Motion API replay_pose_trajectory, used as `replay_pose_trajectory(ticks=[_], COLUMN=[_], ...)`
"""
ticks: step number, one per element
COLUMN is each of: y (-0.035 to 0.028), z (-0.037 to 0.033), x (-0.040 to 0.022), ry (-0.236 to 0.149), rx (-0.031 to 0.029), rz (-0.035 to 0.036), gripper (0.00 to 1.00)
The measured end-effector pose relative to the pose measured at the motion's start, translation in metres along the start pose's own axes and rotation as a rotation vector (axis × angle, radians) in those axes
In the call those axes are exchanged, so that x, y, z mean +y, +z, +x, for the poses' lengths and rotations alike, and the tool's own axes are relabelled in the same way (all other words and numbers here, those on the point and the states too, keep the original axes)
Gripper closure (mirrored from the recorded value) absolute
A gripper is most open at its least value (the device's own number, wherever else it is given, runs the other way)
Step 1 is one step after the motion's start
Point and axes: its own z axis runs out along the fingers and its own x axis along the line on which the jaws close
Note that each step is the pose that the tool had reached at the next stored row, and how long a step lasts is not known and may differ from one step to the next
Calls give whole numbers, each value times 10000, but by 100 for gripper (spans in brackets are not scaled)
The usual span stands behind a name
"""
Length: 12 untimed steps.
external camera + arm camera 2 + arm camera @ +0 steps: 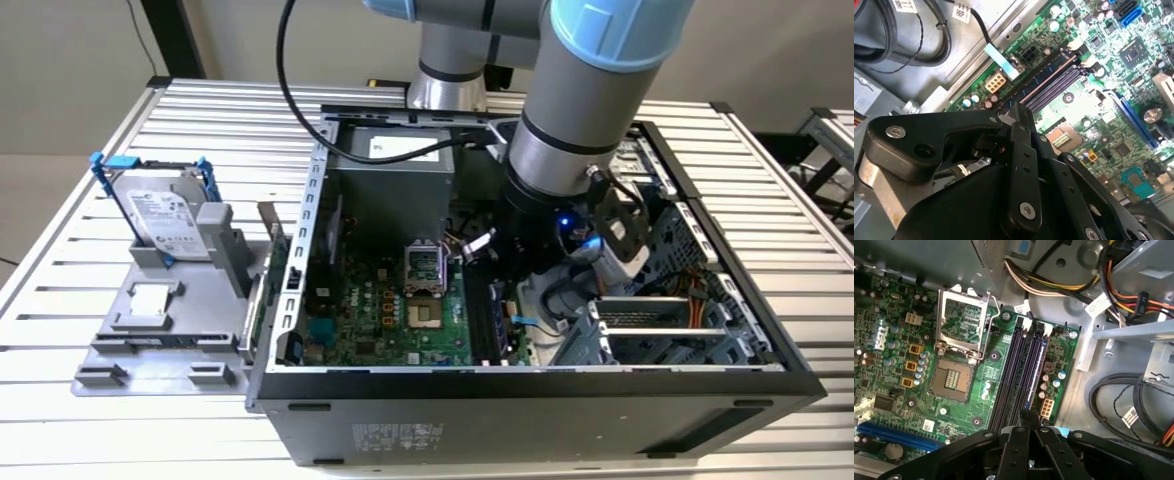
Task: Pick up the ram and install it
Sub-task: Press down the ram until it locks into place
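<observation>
**Arm deep in the case, claw over the memory slots**

The arm reaches down into the open computer case (534, 400) on the slatted tabletop (80, 420), and the claw (1029, 421) hangs just above the middle of the black memory slots (1021, 372) on the motherboard (954, 340). Its fingers (1021, 150) are drawn together; whether a thin board sits between them I cannot tell. In the first wrist view, one slot seems to carry a dark strip with a bluish edge, possibly the ram (1034, 370) already seated, but I can't be sure. If so, the job looks close to finished. The hard drive (167, 225) stands in its holder outside the case.
</observation>
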Motion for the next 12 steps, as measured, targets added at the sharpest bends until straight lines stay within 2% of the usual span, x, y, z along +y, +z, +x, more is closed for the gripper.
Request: replay_pose_trajectory(ticks=[8, 12], y=[-13, -19], z=[0, 0], x=[2, 2], ry=[-769, -1225], rx=[-25, -58], rz=[-10, 1], gripper=[100, 100])
